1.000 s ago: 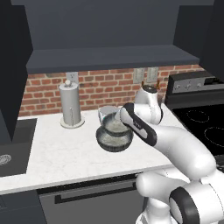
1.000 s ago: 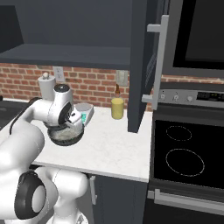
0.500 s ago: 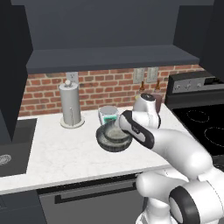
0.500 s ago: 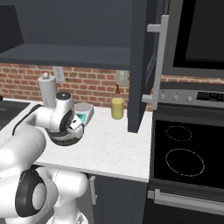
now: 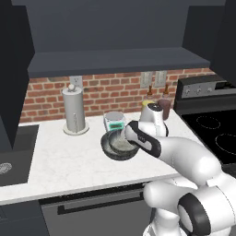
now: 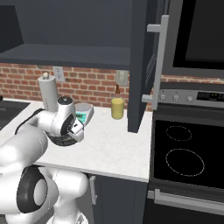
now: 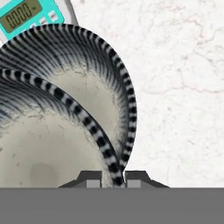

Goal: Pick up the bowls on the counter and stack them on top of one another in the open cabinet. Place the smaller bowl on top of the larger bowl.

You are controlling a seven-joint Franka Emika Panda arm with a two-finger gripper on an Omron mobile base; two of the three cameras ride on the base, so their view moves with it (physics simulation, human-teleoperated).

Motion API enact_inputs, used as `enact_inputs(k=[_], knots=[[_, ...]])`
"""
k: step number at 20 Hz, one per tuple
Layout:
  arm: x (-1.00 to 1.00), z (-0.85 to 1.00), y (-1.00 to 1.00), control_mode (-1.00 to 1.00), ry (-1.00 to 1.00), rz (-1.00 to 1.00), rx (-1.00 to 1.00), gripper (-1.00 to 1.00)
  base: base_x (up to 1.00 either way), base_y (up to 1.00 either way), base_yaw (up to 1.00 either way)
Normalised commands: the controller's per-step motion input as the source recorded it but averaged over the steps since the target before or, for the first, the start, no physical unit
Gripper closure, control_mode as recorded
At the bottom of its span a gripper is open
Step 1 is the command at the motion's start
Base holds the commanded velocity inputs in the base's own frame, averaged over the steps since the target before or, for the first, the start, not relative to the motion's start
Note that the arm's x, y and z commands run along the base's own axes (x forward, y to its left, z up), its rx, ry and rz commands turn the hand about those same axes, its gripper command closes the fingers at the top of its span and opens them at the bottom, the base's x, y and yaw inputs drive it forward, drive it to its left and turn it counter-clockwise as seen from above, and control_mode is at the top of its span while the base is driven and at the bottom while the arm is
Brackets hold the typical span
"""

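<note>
While lifting: keep the smaller bowl level so it clears the larger bowl.
Grip: gripper pinched narrow on the small bowl's rim.
Place: small bowl just above the larger, on the counter beside the scale.

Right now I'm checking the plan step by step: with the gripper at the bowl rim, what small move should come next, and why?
Probably lift straight up a little. In the hand view the gripper is pinched on the rim of the smaller bowl, which sits nested in the larger bowl over the counter. The open cabinet shelf is well above, so both must rise first.
</note>
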Motion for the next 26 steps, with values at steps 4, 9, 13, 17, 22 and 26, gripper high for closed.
enact_inputs(k=[4,9,13,17,22,26], knots=[[0.06,-0.01,0.0,-1.0,0.0,0.0,0.0,1.0,0.0,0.0,0.0],[0.42,0.0,0.03,-1.0,0.0,-0.03,0.0,1.0,0.0,0.0,0.0],[0.43,0.0,0.02,-1.0,0.0,-0.04,0.0,1.0,0.0,0.0,0.0],[0.32,-0.06,0.0,-1.0,0.05,-0.01,0.0,1.0,0.0,0.0,0.0],[0.02,-0.27,0.0,-1.0,0.02,0.0,0.0,1.0,0.0,0.0,0.0],[0.0,-0.25,0.0,-1.0,0.01,0.0,0.0,1.0,0.0,0.0,0.0]])
